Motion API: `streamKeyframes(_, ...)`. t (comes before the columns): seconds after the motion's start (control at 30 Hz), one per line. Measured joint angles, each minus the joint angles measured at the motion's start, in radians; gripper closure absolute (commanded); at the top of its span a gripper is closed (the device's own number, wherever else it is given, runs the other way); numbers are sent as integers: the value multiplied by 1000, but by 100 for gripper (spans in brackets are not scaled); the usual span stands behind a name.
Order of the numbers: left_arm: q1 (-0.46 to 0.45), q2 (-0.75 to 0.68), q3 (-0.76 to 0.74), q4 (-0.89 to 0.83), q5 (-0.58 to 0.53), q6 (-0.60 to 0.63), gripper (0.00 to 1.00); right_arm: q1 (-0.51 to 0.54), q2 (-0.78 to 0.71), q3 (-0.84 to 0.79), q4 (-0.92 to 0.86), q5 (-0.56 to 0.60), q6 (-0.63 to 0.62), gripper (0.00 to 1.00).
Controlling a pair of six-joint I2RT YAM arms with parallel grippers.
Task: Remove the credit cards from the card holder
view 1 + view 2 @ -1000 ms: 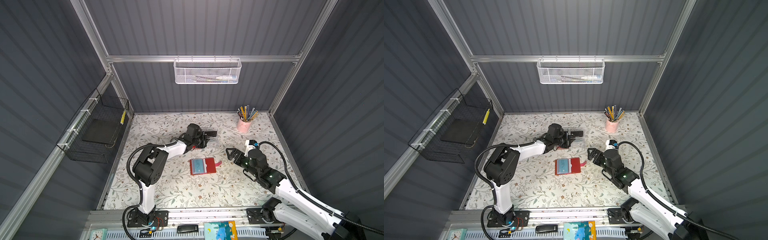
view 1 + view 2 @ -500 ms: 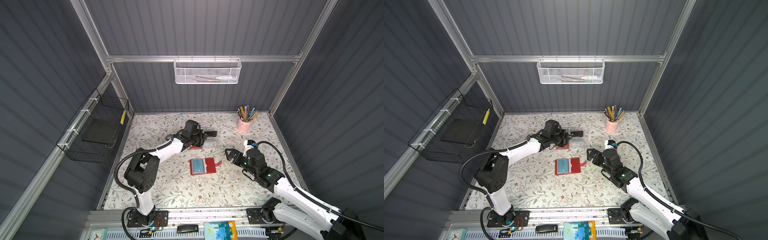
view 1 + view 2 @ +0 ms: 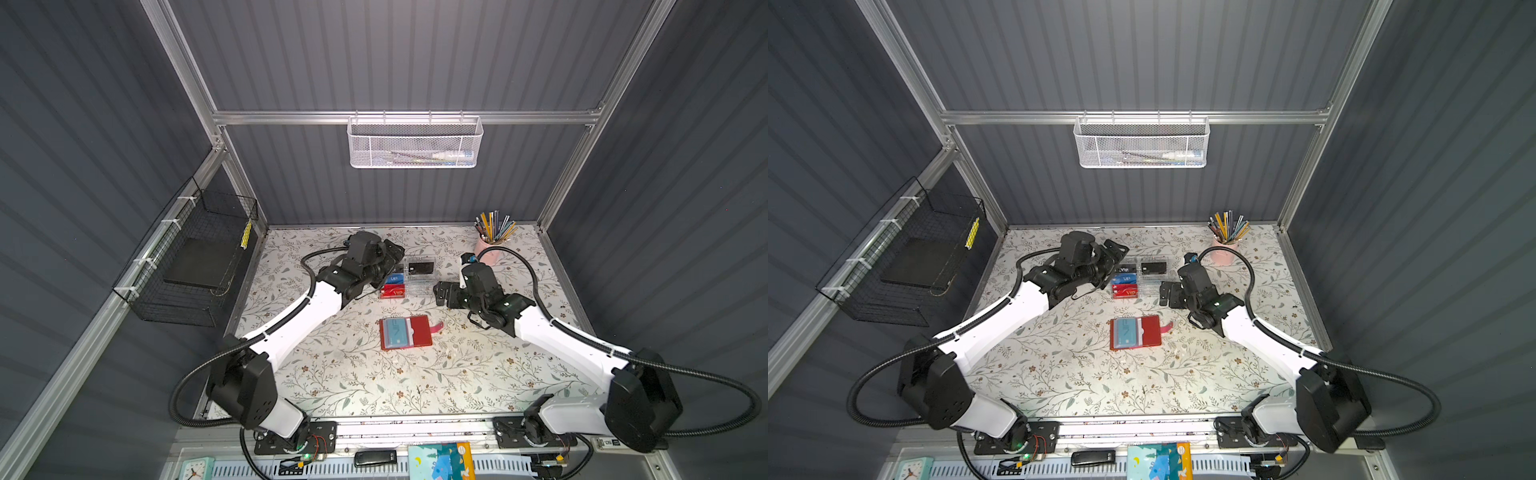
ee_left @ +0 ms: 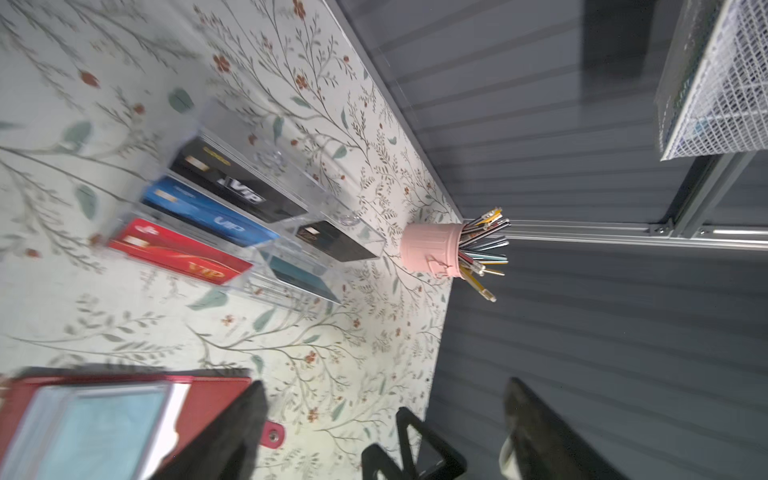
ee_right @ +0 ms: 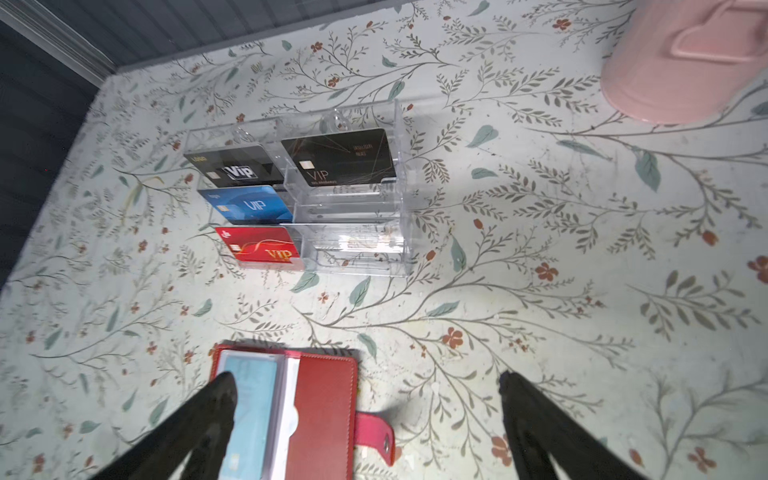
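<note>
The flowered table (image 3: 353, 382) carries everything. The left arm (image 3: 299, 316) reaches past the wallet (image 3: 417, 332) on its left. The left gripper (image 4: 386, 386) hangs behind the wallet with its fingers spread wide and nothing between them. The right arm (image 3: 557, 336) comes in on the wallet's right. The right gripper (image 5: 365, 377) hangs just behind the wallet's right corner, fingers likewise wide apart and empty.

Behind the wallet stands a clear rack (image 5: 365, 199) with black cards (image 5: 338, 156), a blue card (image 5: 249, 203) and a red card (image 5: 262, 245) (the left wrist view also shows a teal card (image 4: 303, 276) in one slot). Farther back, right of the wallet, is a pink cup (image 3: 486, 251) of pencils (image 3: 494, 224).

The wallet lies open and flat, and a light-blue card (image 3: 394, 332) sits in the clear sleeve on its left half.
</note>
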Motion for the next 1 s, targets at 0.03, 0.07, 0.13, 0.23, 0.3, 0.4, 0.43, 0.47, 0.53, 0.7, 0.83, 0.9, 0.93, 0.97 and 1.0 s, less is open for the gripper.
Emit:
streamKeyframes(0.03, 0, -32, -27, -5, -23, 41, 0, 0, 33, 21, -8, 10, -22, 1)
streamKeyframes(0.07, 0, -60, -50, -13, -40, 74, 0, 0, 63, 40, -12, 18, -41, 1)
streamKeyframes(0.13, 0, -106, -89, -21, -69, 135, 0, 2, 117, 78, -25, 32, -77, 1)
streamKeyframes(0.23, 0, -158, -150, -20, -93, 212, 0, 6, 191, 132, -37, 57, -118, 1)
streamKeyframes(0.3, 0, -185, -201, 1, -98, 249, 0, 12, 239, 167, -41, 74, -142, 1)
streamKeyframes(0.4, 0, -213, -269, 27, -93, 296, 0, 19, 304, 209, -47, 95, -168, 1)
streamKeyframes(0.43, 0, -216, -283, 35, -92, 309, 0, 21, 322, 219, -47, 99, -174, 1)
streamKeyframes(0.47, 0, -218, -296, 48, -87, 320, 0, 22, 338, 226, -48, 103, -179, 1)
streamKeyframes(0.53, 0, -220, -313, 71, -83, 338, 0, 23, 361, 236, -48, 109, -185, 1)
streamKeyframes(0.7, 0, -221, -326, 122, -74, 373, 0, 25, 420, 275, -51, 129, -186, 1)
streamKeyframes(0.83, 0, -221, -326, 143, -70, 391, 0, 28, 454, 306, -53, 157, -180, 1)
streamKeyframes(0.9, 0, -221, -326, 147, -70, 396, 0, 27, 466, 320, -55, 171, -175, 1)
streamKeyframes(0.93, 0, -221, -327, 151, -71, 399, 0, 27, 472, 328, -54, 179, -174, 1)
streamKeyframes(0.97, 0, -221, -327, 153, -70, 401, 0, 27, 477, 336, -56, 186, -173, 1)
streamKeyframes(1.0, 0, -219, -327, 157, -70, 401, 0, 27, 482, 343, -57, 193, -171, 1)
